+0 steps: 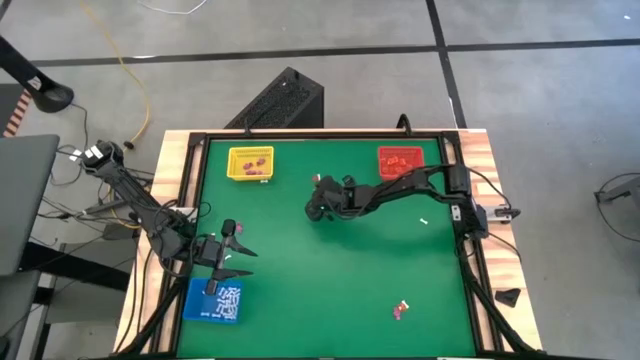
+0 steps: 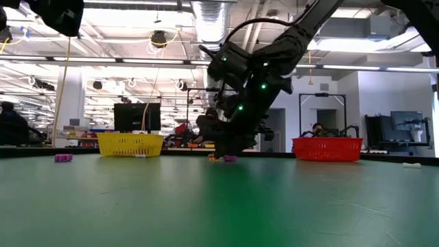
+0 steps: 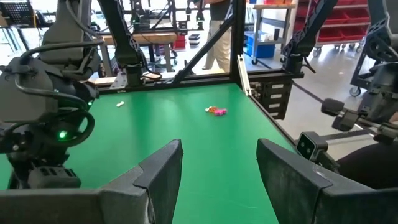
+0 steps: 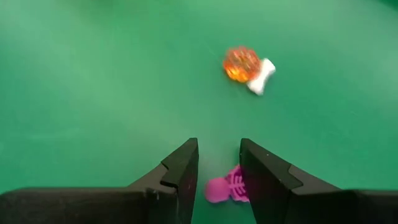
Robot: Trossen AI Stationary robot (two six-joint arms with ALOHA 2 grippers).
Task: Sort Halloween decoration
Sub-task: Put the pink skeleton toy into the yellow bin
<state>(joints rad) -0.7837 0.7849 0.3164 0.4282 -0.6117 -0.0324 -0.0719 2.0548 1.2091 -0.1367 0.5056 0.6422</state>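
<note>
Centrally, the right gripper is lowered to the green table, pointing down near the middle of the far half. Its 2 dark fingers stand partly open, with a narrow gap between them, and hold nothing. A purple-pink skeleton trinket lies flat on the table, partly within that gap at the fingertips; whether the fingers touch it cannot be told. Just beyond it lie an orange-red round trinket and a white bone trinket, touching each other.

The left gripper hangs at the near left of the table, just beside the far edge of the blue tray. Its fingers are about half open and empty.

The blue tray holds many white stick-like trinkets. At the far left, the yellow tray holds a few dark purple pieces; at the far right, the red tray holds orange-red pieces. Loose on the table, a white piece lies right of the right gripper, and a small red and pink cluster lies at the near right. In the low view, 1 purple piece lies on the table left of the yellow tray.
</note>
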